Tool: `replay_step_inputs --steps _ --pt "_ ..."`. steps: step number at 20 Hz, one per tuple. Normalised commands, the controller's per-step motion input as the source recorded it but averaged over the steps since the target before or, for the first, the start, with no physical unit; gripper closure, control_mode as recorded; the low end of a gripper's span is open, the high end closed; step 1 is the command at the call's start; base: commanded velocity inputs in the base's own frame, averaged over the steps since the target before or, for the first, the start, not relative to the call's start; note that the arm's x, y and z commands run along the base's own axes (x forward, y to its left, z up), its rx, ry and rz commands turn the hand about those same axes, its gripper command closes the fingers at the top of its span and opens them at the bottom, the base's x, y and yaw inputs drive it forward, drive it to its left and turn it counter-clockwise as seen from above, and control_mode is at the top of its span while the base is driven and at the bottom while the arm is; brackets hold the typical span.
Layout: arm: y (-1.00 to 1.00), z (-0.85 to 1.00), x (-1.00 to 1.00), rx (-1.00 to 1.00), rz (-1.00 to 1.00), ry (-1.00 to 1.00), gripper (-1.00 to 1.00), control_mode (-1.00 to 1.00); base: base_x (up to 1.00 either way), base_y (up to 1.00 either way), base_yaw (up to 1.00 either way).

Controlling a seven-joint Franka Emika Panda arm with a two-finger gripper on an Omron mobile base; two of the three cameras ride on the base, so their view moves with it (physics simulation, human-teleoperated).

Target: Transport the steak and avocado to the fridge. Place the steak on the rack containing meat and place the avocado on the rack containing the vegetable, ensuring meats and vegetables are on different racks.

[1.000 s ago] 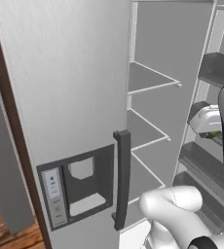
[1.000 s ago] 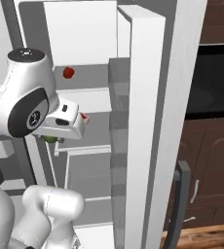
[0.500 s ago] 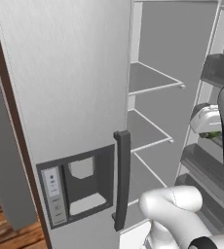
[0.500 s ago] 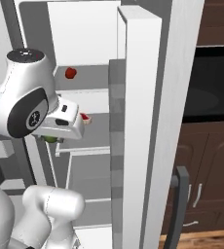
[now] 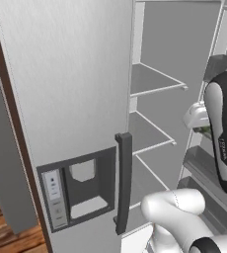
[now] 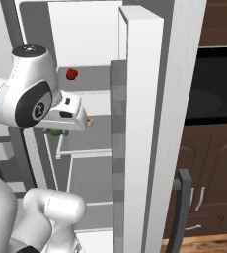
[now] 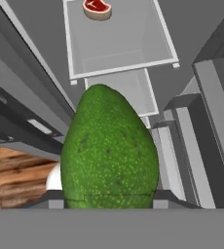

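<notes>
The left base view stands close behind the arm, facing the open fridge (image 5: 155, 84) with its door at 9 o'clock. The right base view looks into the same shelves from the other side, door edge at 3 o'clock. The hand view hangs tight over the avocado (image 7: 109, 151), a shelf at 12 o'clock.

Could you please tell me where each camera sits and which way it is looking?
Left base view: behind the arm's left, facing the fridge door and shelves; white arm at right.
Right base view: behind its right, facing the shelves; arm at left.
Hand view: looks along the gripper past the avocado.
The base views share the fridge.
</notes>
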Motion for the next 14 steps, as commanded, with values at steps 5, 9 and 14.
replay_step_inputs --steps 5,9,14 --pt "0.0 0.0 0.39 -0.02 0.0 -0.07 1.0 -1.0 0.0 0.0 0.0" --pt "0.0 0.0 0.48 0.0 0.0 -0.07 1.0 -1.0 0.0 0.0 0.0" --pt "0.0 0.03 0.34 0.0 0.01 -0.07 1.0 -1.0 0.0 0.0 0.0"
